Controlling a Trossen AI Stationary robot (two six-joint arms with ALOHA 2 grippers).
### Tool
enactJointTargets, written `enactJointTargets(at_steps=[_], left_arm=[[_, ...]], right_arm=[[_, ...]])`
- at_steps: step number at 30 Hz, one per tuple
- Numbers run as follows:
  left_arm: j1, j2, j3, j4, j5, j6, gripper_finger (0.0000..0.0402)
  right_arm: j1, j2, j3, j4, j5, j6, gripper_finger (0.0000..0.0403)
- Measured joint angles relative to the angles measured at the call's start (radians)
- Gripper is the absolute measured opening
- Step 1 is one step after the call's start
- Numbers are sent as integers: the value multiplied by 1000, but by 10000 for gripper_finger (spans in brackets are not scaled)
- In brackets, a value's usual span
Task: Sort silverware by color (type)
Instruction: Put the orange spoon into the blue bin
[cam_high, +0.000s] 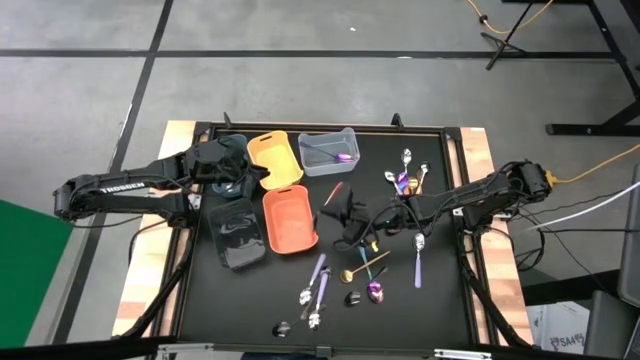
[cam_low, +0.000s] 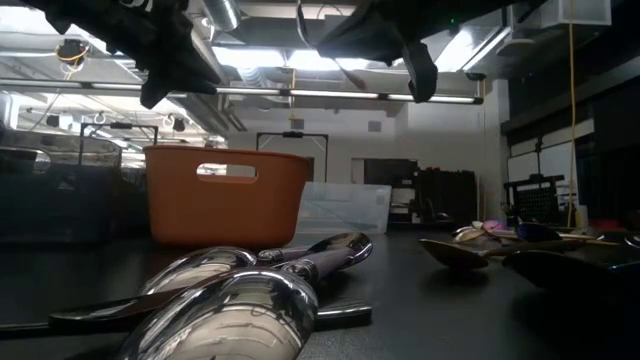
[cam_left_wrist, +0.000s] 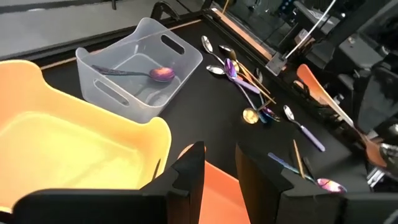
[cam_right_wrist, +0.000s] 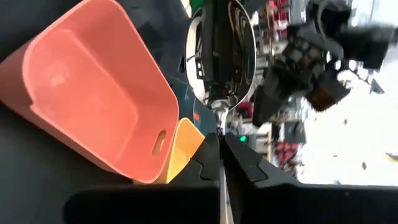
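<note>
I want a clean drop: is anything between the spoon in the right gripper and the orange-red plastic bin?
Nothing visible. The right gripper, shut on the shiny spoon, hangs just beside the rectangular orange-red plastic bin, whose inside looks empty.

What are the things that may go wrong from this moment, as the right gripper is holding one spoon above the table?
1. The right gripper pinches a silver spoon only by its thin handle; it may swivel or slip before reaching a bin.
2. The orange-red bin and yellow bin sit close together, so a drop could land in the wrong one.
3. The left gripper hovers open over those bins; the arms might collide there.
</note>
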Motion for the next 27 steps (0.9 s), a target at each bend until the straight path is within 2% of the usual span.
enactJointTargets(at_steps=[6, 12, 27], left_arm=[[0, 0, 0, 0, 2, -70, 86], [0, 1, 0, 11, 4, -95, 86], [-2, 24, 0, 232, 4, -135, 86]], right_arm=[[0, 0, 0, 0, -24, -155, 0], [0, 0, 0, 0, -24, -235, 0], [0, 0, 0, -31, -37, -429, 0]])
